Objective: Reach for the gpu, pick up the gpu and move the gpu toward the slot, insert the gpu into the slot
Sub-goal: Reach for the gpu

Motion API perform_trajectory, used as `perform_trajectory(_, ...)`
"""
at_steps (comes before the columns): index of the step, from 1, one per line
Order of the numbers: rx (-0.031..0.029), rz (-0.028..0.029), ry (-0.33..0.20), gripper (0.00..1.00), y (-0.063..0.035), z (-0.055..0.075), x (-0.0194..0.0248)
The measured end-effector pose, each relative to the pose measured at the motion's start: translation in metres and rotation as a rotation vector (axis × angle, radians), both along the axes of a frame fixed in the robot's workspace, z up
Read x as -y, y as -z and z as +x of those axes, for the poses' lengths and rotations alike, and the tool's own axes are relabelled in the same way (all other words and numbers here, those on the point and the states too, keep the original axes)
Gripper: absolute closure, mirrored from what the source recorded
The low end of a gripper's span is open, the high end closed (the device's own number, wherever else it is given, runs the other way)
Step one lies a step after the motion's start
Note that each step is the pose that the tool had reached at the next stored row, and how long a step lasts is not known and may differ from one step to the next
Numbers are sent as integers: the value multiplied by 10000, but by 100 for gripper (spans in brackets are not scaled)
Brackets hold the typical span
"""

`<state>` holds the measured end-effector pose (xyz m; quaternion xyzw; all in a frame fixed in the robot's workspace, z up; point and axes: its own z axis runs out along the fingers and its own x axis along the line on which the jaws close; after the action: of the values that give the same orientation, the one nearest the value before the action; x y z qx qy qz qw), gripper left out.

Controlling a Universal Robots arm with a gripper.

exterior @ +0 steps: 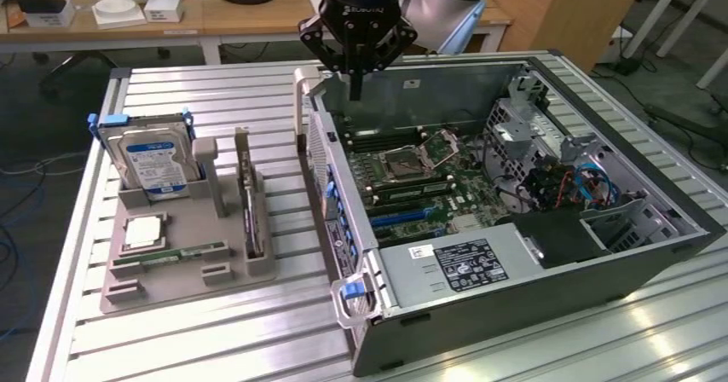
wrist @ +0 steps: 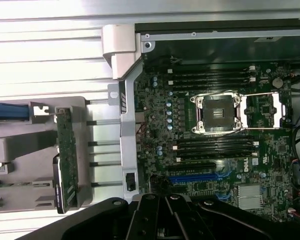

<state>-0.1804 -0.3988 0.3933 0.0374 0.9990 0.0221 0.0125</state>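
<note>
The slatted table lies closest. On it, from the exterior view's left, sits a grey holder with a hard drive, then the gpu standing on edge in the holder, untouched. The end effector, fingers pressed together and empty, hovers over the left end of the open case. The card looks light, stiff and fragile, so it is best pinched across its faces at the upper edge.

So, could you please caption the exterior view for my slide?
Shut gripper hangs over the open computer case; the gpu stands in its holder.
</note>
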Motion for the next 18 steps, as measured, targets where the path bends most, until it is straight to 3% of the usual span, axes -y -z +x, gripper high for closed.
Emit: perform_trajectory(18, 0, 0, 0, 90, 0, -166, 0)
